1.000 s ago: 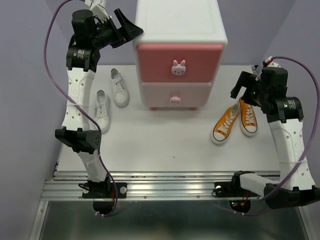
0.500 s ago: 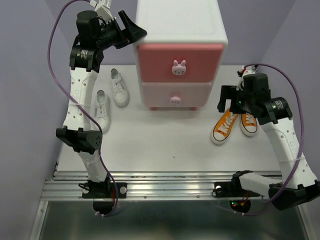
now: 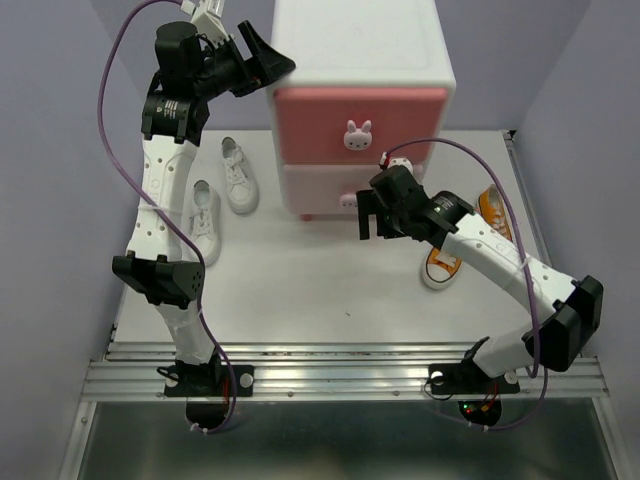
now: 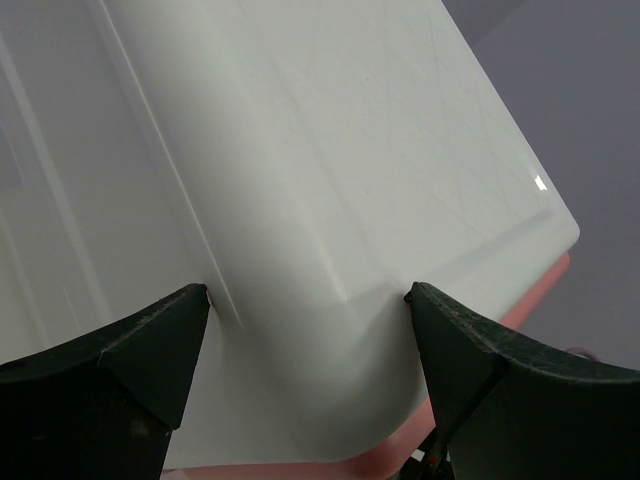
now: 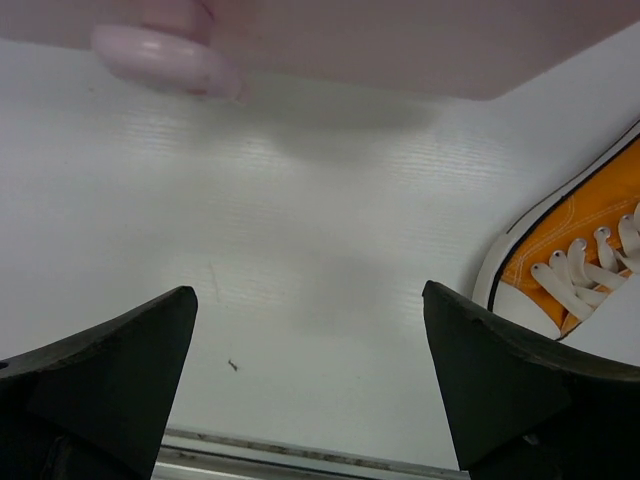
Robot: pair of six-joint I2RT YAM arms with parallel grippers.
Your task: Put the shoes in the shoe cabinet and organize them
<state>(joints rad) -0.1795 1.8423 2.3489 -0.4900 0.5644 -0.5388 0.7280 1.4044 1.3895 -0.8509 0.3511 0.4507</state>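
Left tool [image 3: 262, 62], jaws spread wide, straddles the near-left top corner of the shoe cabinet [image 3: 360, 60], a white chest with a deep-pink drawer above a paler one, each with a bunny knob. Right tool [image 3: 368, 215], likewise released, hangs low before the lower drawer. White sneakers [image 3: 238, 175] lie left of the cabinet on the desk [image 3: 320, 290], orange sneakers [image 3: 495, 205] to its right.
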